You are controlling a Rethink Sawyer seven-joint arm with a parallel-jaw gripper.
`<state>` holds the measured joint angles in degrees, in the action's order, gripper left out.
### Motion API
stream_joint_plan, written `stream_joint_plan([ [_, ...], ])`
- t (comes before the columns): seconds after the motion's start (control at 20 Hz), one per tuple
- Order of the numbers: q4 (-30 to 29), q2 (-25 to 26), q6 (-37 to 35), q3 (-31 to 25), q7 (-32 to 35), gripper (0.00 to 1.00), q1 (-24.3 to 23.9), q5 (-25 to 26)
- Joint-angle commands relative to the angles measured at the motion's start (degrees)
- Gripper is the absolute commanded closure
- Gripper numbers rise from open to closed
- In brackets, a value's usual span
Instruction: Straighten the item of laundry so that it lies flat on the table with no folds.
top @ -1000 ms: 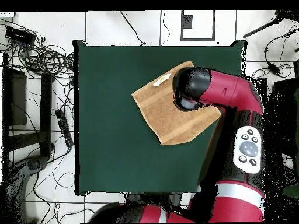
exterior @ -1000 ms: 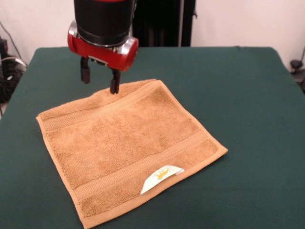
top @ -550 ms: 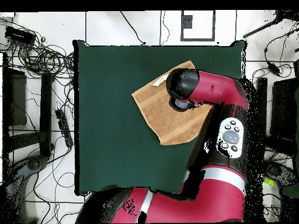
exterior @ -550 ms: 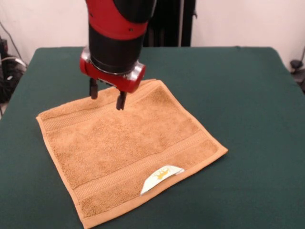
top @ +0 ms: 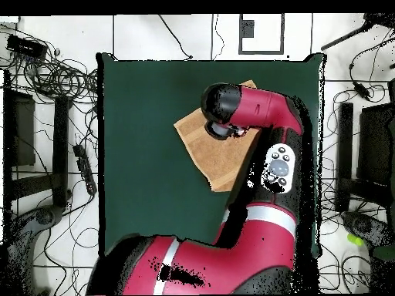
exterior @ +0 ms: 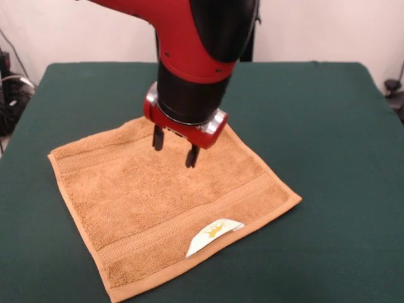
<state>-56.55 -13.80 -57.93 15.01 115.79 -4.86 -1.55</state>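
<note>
The item of laundry, an orange-tan terry towel, lies spread on the dark green table with a white label turned up at its near hem. My gripper hangs just above the towel's middle, open, nothing between its fingers. In the overhead view the arm's head covers the gripper and much of the towel; I cannot see whether the covered far corner is flat.
The red arm stretches over the table's right half in the overhead view. Cables and dark equipment lie on the floor beyond the table's left edge.
The gripper has moved from the towel's far edge toward its middle, staying open. The towel has not shifted.
</note>
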Motion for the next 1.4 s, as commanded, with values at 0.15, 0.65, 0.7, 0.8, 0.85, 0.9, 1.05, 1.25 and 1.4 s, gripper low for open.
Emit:
stream_joint_plan([
  [0.15, 8.4, 4.7, -12.4, 0.5, 18.6, 0.0, 3.1, -3.0],
  [0.65, 8.6, 4.5, -30.1, 6.6, 22.3, 0.0, 3.8, -0.3],
  [0.7, 8.5, 4.4, -32.1, 7.3, 23.0, 0.0, 4.1, -0.3],
  [0.8, 8.0, 3.7, -35.9, 8.2, 22.9, 0.0, 4.5, -0.4],
  [0.85, 7.5, 3.2, -37.2, 8.5, 23.5, 0.0, 4.8, -0.9],
  [0.9, 6.7, 2.7, -37.9, 8.7, 24.2, 0.0, 5.1, -1.5],
  [1.05, 4.3, 2.3, -37.7, 8.4, 23.2, 0.0, 5.6, -2.1],
  [1.25, 2.4, 4.5, -24.2, 5.6, 25.2, 0.0, 4.7, -4.3],
  [1.4, 1.5, 4.6, -20.9, 4.2, 25.5, 0.0, 3.8, -5.9],
])
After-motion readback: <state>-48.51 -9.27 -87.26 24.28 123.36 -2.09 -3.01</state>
